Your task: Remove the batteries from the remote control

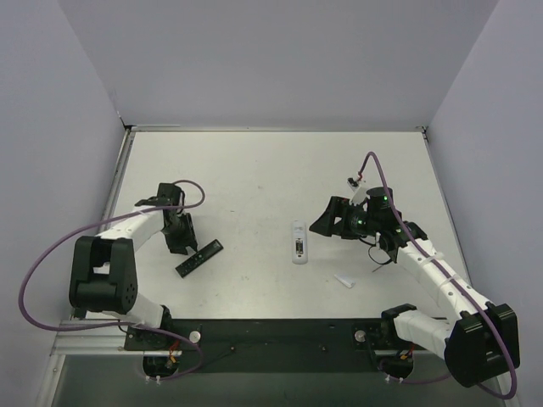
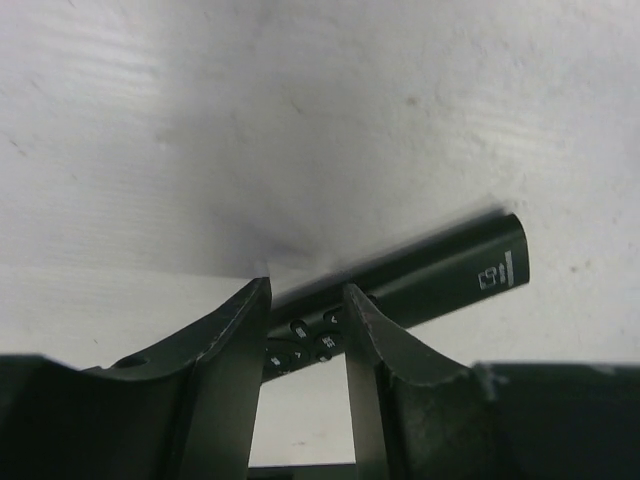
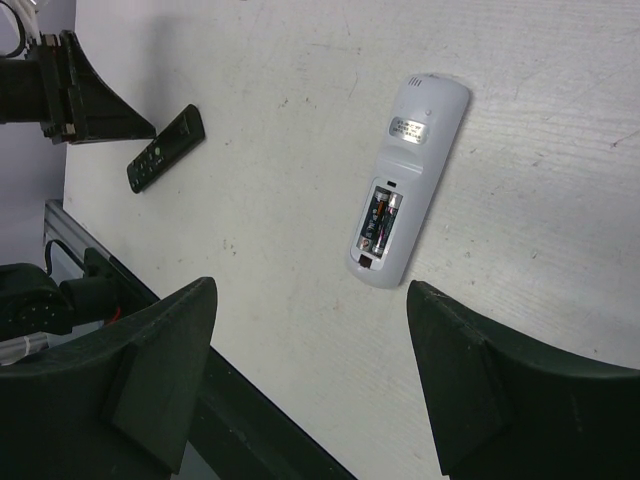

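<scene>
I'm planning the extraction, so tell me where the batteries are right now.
In the right wrist view, the batteries lie side by side in the open compartment of the white remote, which lies near the table's middle, right of the black remote.

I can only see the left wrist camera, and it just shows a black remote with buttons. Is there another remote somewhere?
Observer: Yes, a white remote lies back up near the middle of the table.
Operator: Are there batteries in it?
Observer: Two batteries sit side by side in its open back.
Operator: What's the other arm doing?
Observer: The right gripper is beside the white remote, jaws wide open, holding nothing.
</scene>
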{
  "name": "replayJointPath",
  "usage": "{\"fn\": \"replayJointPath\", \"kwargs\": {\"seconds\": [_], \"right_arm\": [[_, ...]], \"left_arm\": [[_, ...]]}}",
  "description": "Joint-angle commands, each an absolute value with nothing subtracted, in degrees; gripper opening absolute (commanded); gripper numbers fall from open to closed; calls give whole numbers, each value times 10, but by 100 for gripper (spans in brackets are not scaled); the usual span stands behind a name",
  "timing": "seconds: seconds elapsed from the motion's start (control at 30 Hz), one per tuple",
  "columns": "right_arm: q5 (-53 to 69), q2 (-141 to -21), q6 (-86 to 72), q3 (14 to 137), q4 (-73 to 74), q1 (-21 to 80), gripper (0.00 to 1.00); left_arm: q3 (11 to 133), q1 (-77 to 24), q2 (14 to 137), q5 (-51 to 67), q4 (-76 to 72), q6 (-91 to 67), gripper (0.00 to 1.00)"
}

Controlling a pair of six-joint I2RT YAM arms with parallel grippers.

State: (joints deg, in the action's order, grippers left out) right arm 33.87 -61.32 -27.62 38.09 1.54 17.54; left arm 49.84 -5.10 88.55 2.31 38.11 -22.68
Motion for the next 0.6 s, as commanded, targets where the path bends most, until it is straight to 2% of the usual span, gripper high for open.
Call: {"fn": "replayJointPath", "kwargs": {"seconds": [0.0, 0.2, 0.3, 0.37, 0.43, 0.57], "right_arm": [[352, -605, -278, 380, 6, 171, 72], [353, -602, -279, 377, 4, 170, 71], [351, -599, -278, 376, 4, 171, 71], [350, -599, -278, 375, 5, 170, 71], [351, -599, -278, 375, 5, 170, 71], [349, -593, -277, 375, 6, 169, 71]], "left_arm": [[474, -75, 815, 97, 393, -254, 47], [505, -131, 784, 76, 388, -196, 65], [546, -186, 812, 8, 408, -137, 71], [562, -216, 835, -10, 418, -96, 71], [573, -226, 855, 0, 417, -43, 68], [597, -227, 879, 60, 415, 27, 67]]}}
